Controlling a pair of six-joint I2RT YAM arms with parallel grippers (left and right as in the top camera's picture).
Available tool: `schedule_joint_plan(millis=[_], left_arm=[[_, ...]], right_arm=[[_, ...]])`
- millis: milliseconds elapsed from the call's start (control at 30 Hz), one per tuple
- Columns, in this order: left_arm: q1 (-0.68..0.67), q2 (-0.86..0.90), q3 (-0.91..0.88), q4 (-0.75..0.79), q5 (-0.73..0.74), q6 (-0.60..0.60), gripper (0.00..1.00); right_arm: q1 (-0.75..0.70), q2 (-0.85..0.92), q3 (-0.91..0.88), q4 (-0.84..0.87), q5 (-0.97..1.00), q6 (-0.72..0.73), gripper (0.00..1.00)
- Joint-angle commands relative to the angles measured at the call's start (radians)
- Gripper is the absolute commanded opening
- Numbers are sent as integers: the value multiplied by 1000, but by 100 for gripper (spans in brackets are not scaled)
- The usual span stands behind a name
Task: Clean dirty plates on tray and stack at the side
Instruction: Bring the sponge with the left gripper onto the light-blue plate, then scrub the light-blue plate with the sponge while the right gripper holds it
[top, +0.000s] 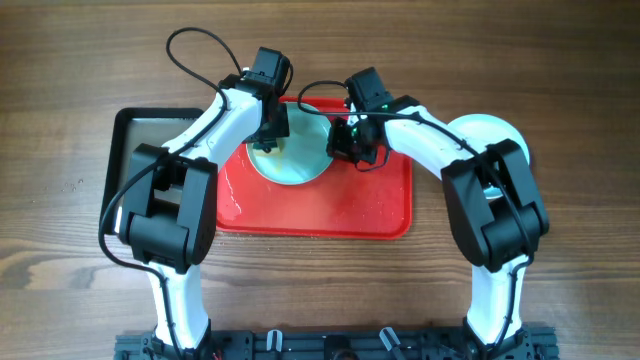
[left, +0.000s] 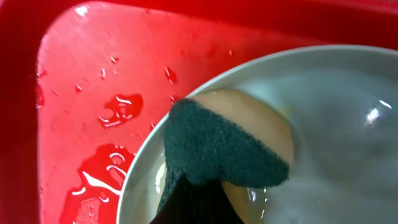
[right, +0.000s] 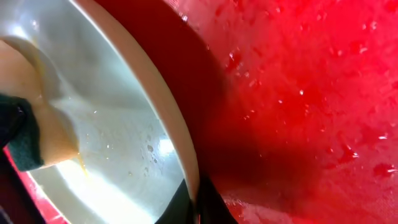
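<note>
plates first: a round, shallow, pale plastic plate (top: 295, 165) (left: 336, 124) (right: 112, 137) lies on the large red rectangular plastic tray (top: 380, 215) (left: 81, 81) (right: 311, 93), between the two claws. out to the left of the left claw (top: 268, 135) (left: 196, 199), a narrower black tray (top: 150, 112) sits partly under that arm. the left claw is closed tight on a tan sponge with a dark green scouring face (left: 224, 149). the sponge sticks out just ahead of its fingers and presses on the inside of the pale plate, close to the rim. beads and small puddles of water shine on the red tray beside that rim. the right claw (top: 345, 140) (right: 193, 202) is clamped on the far side of the same rim, which runs away from its fingertips. to the right of it, off the red tray, a round pale turquoise plastic plate (top: 480, 130) rests on the wooden table (top: 60, 250) under the right arm.
</note>
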Motion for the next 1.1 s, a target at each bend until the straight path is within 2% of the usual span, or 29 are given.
schedule_joint_plan(millis=[0, 33, 167, 267, 333, 500, 567, 700, 767, 833, 867, 967, 1067], left_arm=[[8, 37, -7, -74, 238, 143, 4], [-2, 37, -7, -121, 321, 218, 4], [-35, 37, -7, -194, 475, 393, 4], [-74, 37, -7, -179, 543, 428, 4], [-93, 37, -7, -123, 542, 408, 4], [-100, 37, -7, 116, 413, 183, 4], [-100, 37, -7, 160, 299, 124, 4], [-98, 37, -7, 169, -74, -16, 4], [-92, 37, -7, 161, -161, -29, 4], [-81, 37, -7, 125, -189, -51, 4], [-71, 37, -7, 73, -203, -109, 4], [-38, 37, -7, -103, -142, -151, 4], [-14, 37, -7, -200, 114, 32, 4]], right_arm=[[-29, 45, -51, 2, -79, -49, 4], [-36, 45, -51, 3, -90, -51, 4], [-39, 45, -51, 16, -107, -52, 4], [-39, 45, -51, 16, -134, -74, 4], [-39, 45, -51, 11, -141, -77, 4], [-39, 45, -51, 2, -140, -77, 4], [-39, 45, -51, 0, -140, -77, 4], [-39, 45, -51, -3, -140, -77, 4], [-39, 45, -51, -3, -140, -77, 4], [-39, 45, -51, -3, -139, -77, 4], [-39, 45, -51, -3, -136, -76, 4], [-39, 45, -51, -3, -132, -75, 4], [-39, 45, -51, -3, -133, -74, 4]])
